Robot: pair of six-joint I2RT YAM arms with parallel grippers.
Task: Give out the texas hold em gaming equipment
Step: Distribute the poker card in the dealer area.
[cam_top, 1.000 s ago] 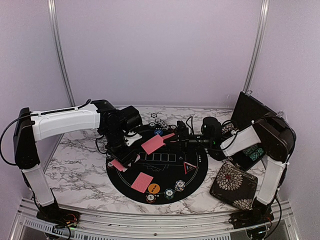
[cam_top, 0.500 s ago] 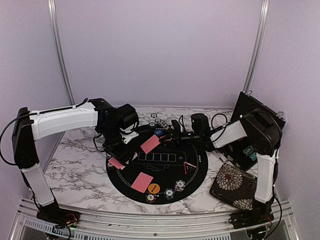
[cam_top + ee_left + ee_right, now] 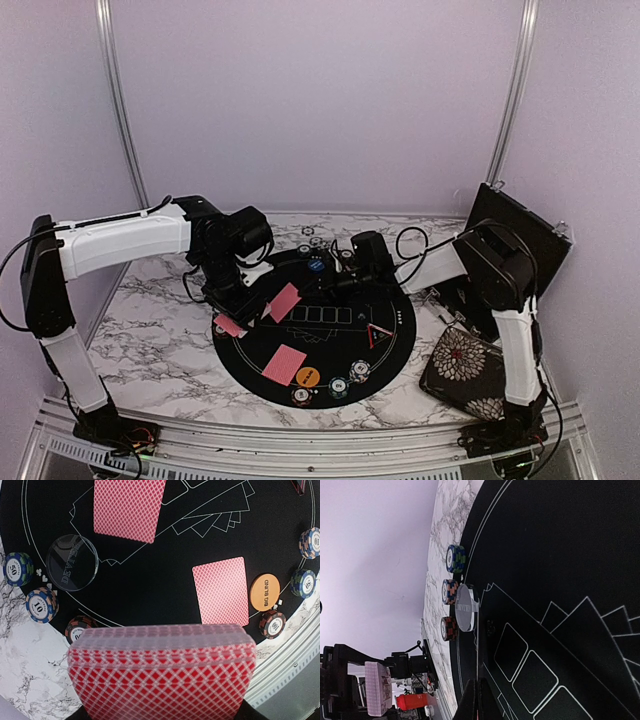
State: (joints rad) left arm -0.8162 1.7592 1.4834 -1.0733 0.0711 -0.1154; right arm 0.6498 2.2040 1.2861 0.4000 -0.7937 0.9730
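Left wrist view: the left gripper [image 3: 240, 308] is partly spread and grasps a thick deck [image 3: 162, 672] of cards with red diamond-lattice backs, held over the left edge of the round black mat [image 3: 150, 585]. The right gripper [image 3: 477, 702] is clenched tight on a single card [image 3: 129, 507] above the mat's middle; its own camera sees that card edge-on as a thin line. Another card [image 3: 221, 591] lies flat on the mat, just beside an orange disc [image 3: 265, 592] printed "BIG BLIND". A clear round puck [image 3: 72, 562] on the mat reads "DEALER". Striped chip stacks marked "10" [image 3: 41, 605] and "50" [image 3: 17, 569] sit at the mat's rim, on the marble-patterned table [image 3: 25, 670]. White outlined card boxes mark the mat.
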